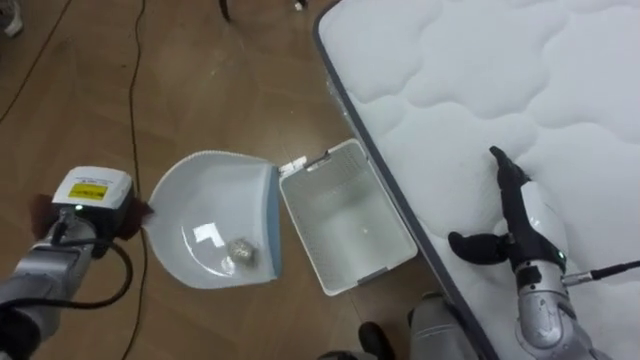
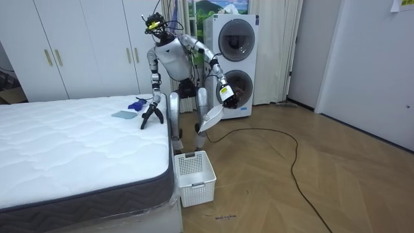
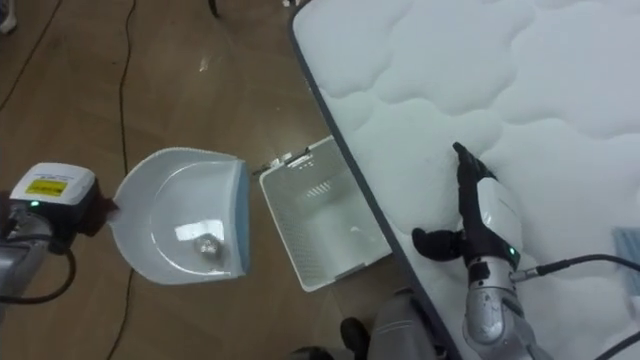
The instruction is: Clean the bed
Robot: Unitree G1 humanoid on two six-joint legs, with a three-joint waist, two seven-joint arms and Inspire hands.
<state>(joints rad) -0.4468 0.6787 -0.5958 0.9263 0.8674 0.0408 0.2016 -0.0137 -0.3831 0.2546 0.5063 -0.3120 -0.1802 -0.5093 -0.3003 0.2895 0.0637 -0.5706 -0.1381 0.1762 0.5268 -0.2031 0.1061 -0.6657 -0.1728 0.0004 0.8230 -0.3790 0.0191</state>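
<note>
Emptying step, I think | left hand (image 1: 95,212) grips the dustpan (image 1: 205,195) over the floor, with a small crumpled scrap (image 1: 241,252) in it | right hand (image 1: 520,205) lies flat and open on the bed (image 1: 450,70) | next: tip the pan over the white basket (image 1: 345,215) just beside it.

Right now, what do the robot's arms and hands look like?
Both forearms are silver-grey tubes. The right hand has a white shell on its back, slim black fingers and a dark cable at the wrist. The left hand bears a white block with a yellow label; a black cable loops beside it.
</note>
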